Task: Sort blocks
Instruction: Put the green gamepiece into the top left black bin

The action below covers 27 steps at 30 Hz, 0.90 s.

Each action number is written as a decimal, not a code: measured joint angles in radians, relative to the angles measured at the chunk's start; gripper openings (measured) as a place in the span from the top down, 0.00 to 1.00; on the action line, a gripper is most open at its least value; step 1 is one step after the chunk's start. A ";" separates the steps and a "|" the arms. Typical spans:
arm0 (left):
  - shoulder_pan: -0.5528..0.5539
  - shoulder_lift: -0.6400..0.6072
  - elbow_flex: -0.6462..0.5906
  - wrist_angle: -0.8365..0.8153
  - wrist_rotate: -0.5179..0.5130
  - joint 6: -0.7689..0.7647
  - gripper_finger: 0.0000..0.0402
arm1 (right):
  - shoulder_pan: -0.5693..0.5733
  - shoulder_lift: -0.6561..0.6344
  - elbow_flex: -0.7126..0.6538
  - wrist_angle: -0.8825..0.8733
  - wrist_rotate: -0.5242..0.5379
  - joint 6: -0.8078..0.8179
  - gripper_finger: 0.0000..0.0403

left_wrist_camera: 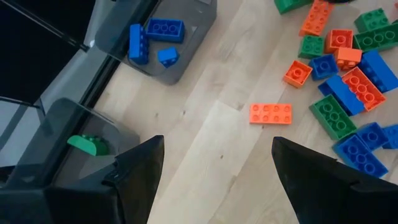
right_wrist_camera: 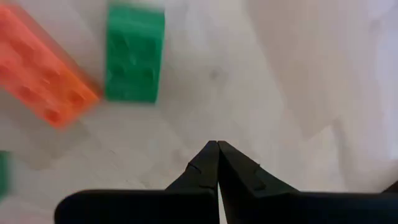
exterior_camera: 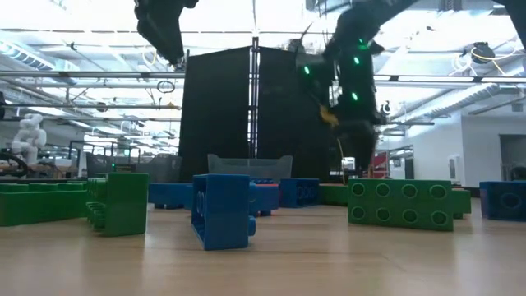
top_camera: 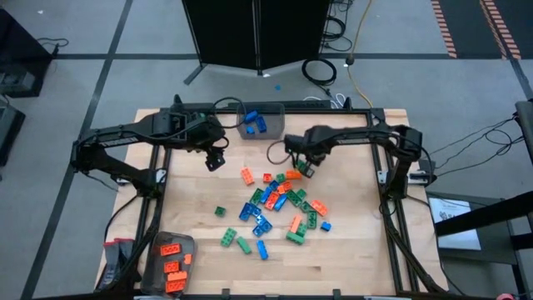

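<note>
Both arms are over the far half of the pale wooden desk [top_camera: 200, 250]; the left hand [top_camera: 216, 160] hovers at about ten o'clock from the heap, its two dark fingers [left_wrist_camera: 140, 171] spread wide with nothing between them; bare wood shows in the gap.

The right hand [top_camera: 303, 167] hangs at the one o'clock edge of the heap, its fingertips [right_wrist_camera: 217, 163] pressed tight together and gripping nothing; just beyond them lie a green studded brick [right_wrist_camera: 134, 53] and an orange studded brick [right_wrist_camera: 43, 68], side by side on the wood.

The small studded plastic blocks [top_camera: 275, 207] in orange, green and blue sit mostly in a loose heap at the desk's centre, some touching, some scattered toward six o'clock; a lone orange two-by-four block [left_wrist_camera: 270, 113] lies apart on its ten o'clock side, close to the left hand.

A translucent grey rectangular bin [top_camera: 261, 122] at twelve o'clock on the far edge holds a few blue blocks [left_wrist_camera: 152, 38]; a second grey bin [left_wrist_camera: 81, 146] beside it, seen past the left fingers, holds one green block [left_wrist_camera: 89, 144]; a third grey bin [top_camera: 171, 262] at seven o'clock, on the near edge, holds several orange blocks [top_camera: 174, 267].

From desk level, a blue block on its side [exterior_camera: 223, 210] stands nearest, with green blocks either side of it.
</note>
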 joint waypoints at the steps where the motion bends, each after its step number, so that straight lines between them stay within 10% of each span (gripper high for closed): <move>1: 0.000 0.000 0.000 0.000 0.000 0.000 0.26 | -0.004 0.001 -0.029 0.022 0.002 0.015 1.00; 20: 0.000 0.000 0.000 -0.004 0.000 -0.027 0.26 | 0.058 0.161 0.155 0.507 -0.353 -0.052 1.00; 27: 0.000 0.000 0.000 -0.027 0.000 -0.026 0.26 | 0.054 0.119 0.329 0.436 -0.260 -0.099 1.00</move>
